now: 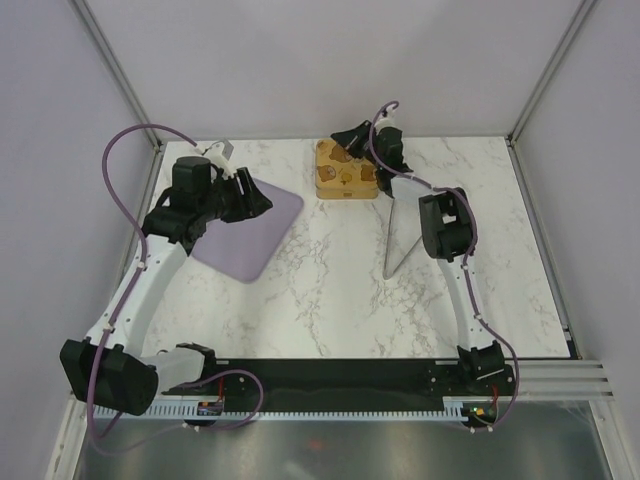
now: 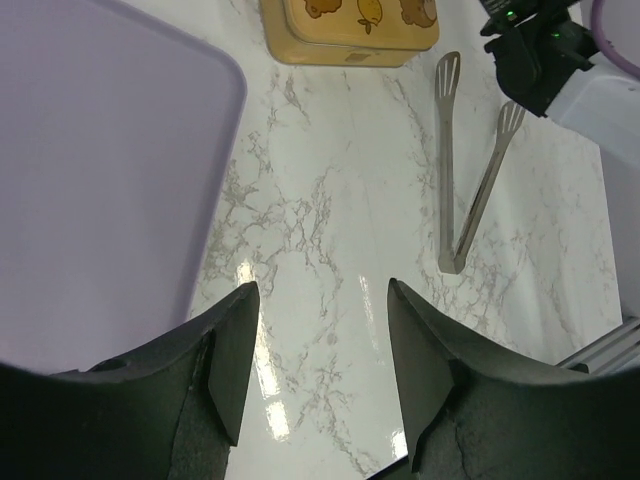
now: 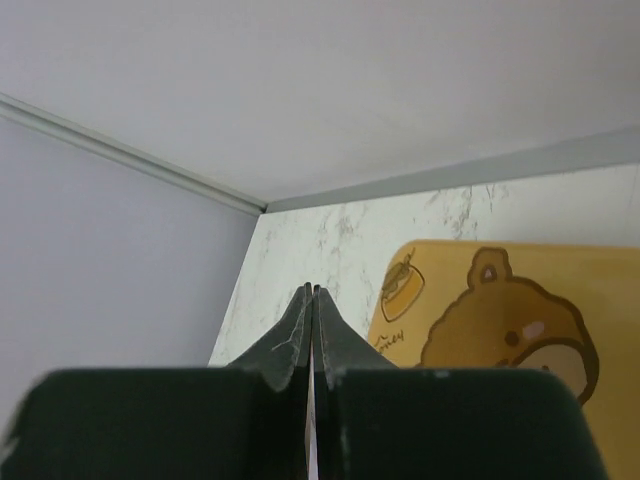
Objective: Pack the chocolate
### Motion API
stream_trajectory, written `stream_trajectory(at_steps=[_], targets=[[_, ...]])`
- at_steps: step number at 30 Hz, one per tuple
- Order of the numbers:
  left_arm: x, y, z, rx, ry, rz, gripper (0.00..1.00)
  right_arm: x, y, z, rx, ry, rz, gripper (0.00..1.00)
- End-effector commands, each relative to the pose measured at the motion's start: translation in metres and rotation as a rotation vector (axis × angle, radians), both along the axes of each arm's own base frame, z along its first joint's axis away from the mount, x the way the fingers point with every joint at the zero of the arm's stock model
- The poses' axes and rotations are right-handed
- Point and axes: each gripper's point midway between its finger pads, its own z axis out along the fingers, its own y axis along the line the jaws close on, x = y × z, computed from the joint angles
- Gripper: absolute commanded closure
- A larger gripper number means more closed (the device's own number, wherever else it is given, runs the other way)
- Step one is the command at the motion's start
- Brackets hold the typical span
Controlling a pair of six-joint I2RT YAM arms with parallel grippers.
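- Left tool [image 2: 320, 300] fills the bottom of its own wrist view: two dark fingers [image 2: 225, 350] spread wide, nothing between them but bare marble.
- It hangs over the worktop [image 1: 330, 290] just beside the right-hand edge of the lilac board [image 2: 100, 150], whose rounded corner curves away on the fingers' left.
- A broad strip of bare worktop runs ahead of that tool, from the board's edge across to the metal tongs [image 2: 470, 190].
- The tongs lie flat with the hinge end toward the arm bases and the slotted heads spread toward the far side, near the right arm [image 2: 540, 50].
- The square gold tin [image 1: 345, 172] sits near the worktop's far edge (its lid, printed with a bear, is on).
- Right tool [image 3: 313, 295] is clenched, its fingers pressed together on nothing, at the tin's far edge; whether it touches the tin cannot be told.
- No view shows where the chocolate is.
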Motion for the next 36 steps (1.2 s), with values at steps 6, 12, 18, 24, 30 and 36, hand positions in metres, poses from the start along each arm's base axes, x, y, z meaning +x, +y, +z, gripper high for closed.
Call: stream_trajectory(at_steps=[6, 12, 18, 24, 30, 36], targets=[[0.0, 0.008, 0.004, 0.053, -0.062, 0.002, 0.38, 0.007, 0.019, -0.071, 0.042, 0.219, -0.017, 1.0], [0.001, 0.011, 0.005, 0.066, -0.073, 0.012, 0.38, 0.004, 0.006, -0.026, 0.006, 0.157, -0.01, 1.0], [0.002, 0.018, 0.009, 0.088, -0.095, 0.042, 0.38, -0.024, -0.013, 0.1, 0.106, -0.06, 0.089, 1.0], [-0.003, 0.018, 0.02, 0.083, -0.14, 0.034, 0.34, -0.108, -0.028, 0.179, -0.012, -0.202, 0.161, 0.67], [-0.016, 0.004, 0.049, 0.015, -0.24, -0.052, 0.18, -0.206, -0.069, 0.16, -0.442, -0.121, 0.005, 0.26], [-0.031, -0.009, 0.07, -0.059, -0.336, -0.133, 0.0, -0.296, -0.124, 0.154, -0.512, -0.116, -0.149, 0.02]])
